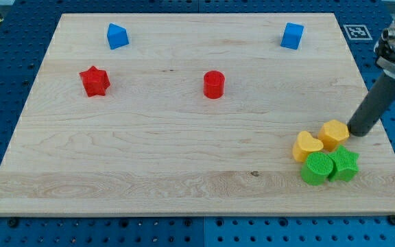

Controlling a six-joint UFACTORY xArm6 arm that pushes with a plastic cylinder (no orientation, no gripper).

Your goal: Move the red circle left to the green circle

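Note:
The red circle (213, 84) stands near the middle of the wooden board (149, 158), a little above centre. The green circle (317, 169) sits at the lower right, touching a green star (344, 163) on its right. My tip (356, 132) is at the right side of the board, just right of a yellow hexagon (334, 133), above the green star and far right of the red circle. A yellow heart (306, 146) lies just above the green circle.
A red star (94, 81) lies at the left. A blue block with a pointed top (117, 36) is at the upper left and a blue cube (292, 36) at the upper right. The board's right edge is close to my tip.

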